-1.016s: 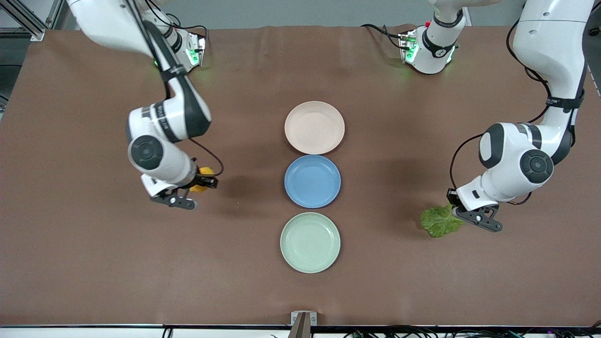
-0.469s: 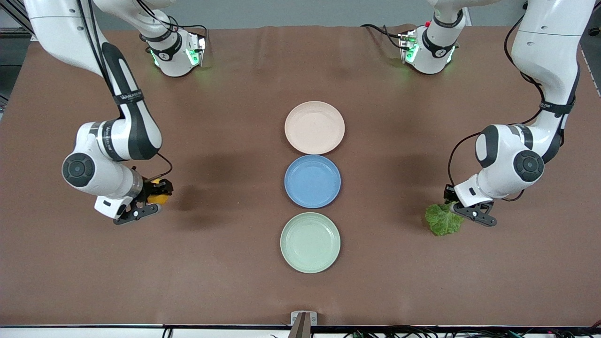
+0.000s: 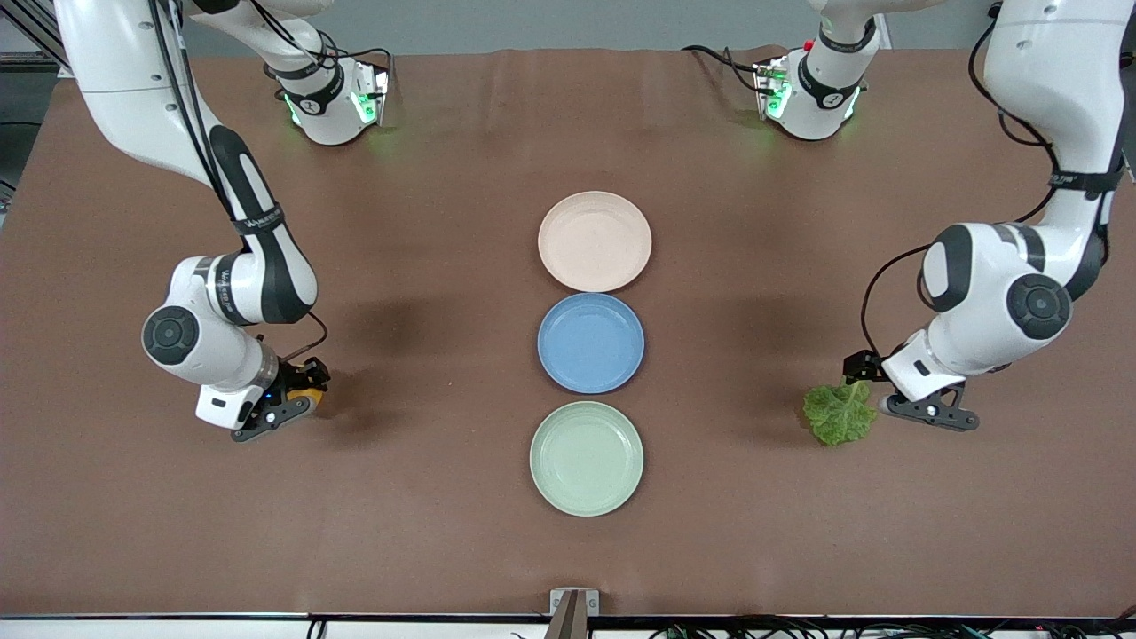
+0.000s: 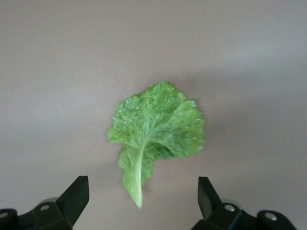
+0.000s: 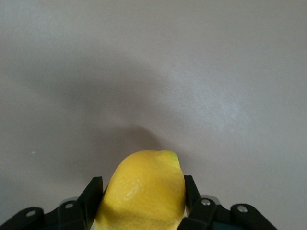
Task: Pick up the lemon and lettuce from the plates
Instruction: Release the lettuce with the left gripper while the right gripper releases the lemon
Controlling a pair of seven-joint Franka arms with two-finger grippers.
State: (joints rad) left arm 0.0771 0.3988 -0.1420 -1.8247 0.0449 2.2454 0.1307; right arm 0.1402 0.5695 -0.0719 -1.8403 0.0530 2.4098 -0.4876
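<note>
lemon (image 5: 144, 189): clamped lengthwise in the right end effector (image 3: 286, 399), pointed tip facing out past the fingers
lettuce (image 3: 839, 414): flat on the worktop (image 3: 444, 497) toward the left arm's end, stem rib pointing at the left end effector (image 3: 905, 389), which is spread wide
plates (image 3: 594, 240): all bare

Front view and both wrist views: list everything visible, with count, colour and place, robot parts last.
Plates: three in a row mid-table; beige-pink plate farthest from the camera, blue plate in the middle, mint green plate nearest.
Lettuce: one, green, on the table toward the left arm's end.
Lemon: one, yellow, held toward the right arm's end.
Table: one, brown.
Left end effector: open, by the lettuce stem.
Right end effector: shut on the lemon.
</note>
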